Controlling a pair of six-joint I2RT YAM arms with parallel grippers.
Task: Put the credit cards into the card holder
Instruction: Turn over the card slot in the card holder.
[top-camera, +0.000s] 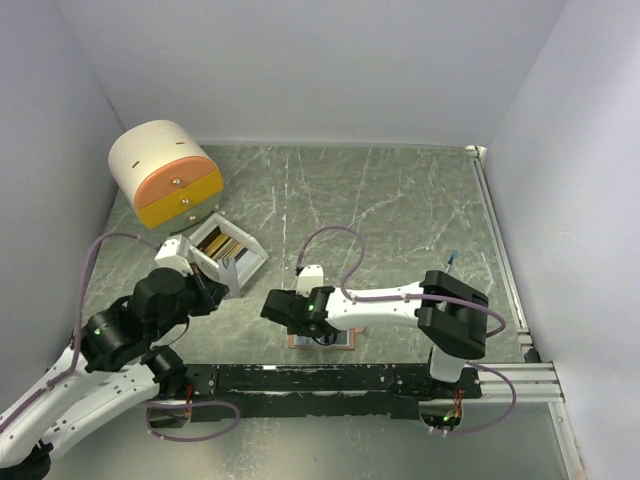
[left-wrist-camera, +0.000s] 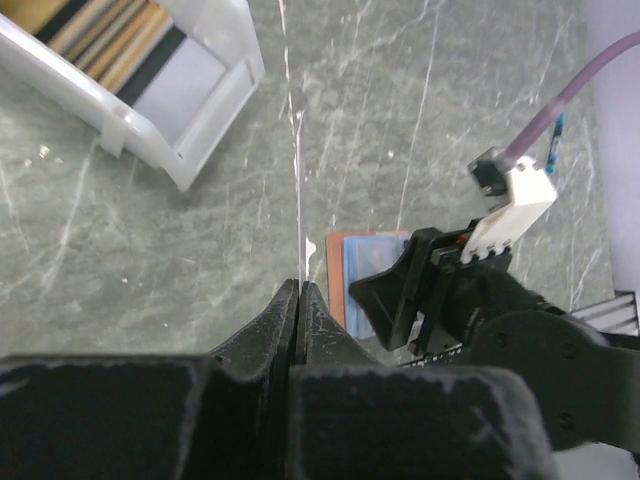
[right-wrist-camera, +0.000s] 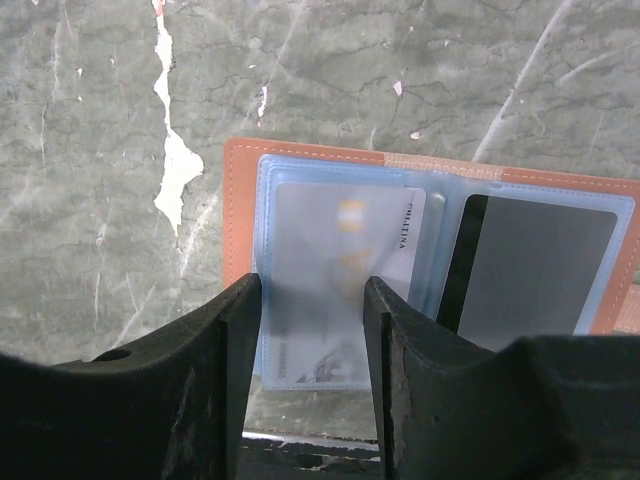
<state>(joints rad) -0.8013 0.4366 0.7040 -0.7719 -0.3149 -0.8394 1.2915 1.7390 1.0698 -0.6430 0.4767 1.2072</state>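
The card holder lies open on the table, salmon-brown outside and pale blue inside. Its left pocket holds a pale card and its right pocket a dark grey card. My right gripper is part open, its fingertips down on the left pocket. From above, that gripper hides most of the card holder. More credit cards, yellow, tan and dark, stand on edge in a white box. My left gripper is shut on a thin grey card, between the box and the card holder.
A round cream-and-orange drawer unit stands at the back left, behind the white box. White walls close in the marbled green table on three sides. A black rail runs along the near edge.
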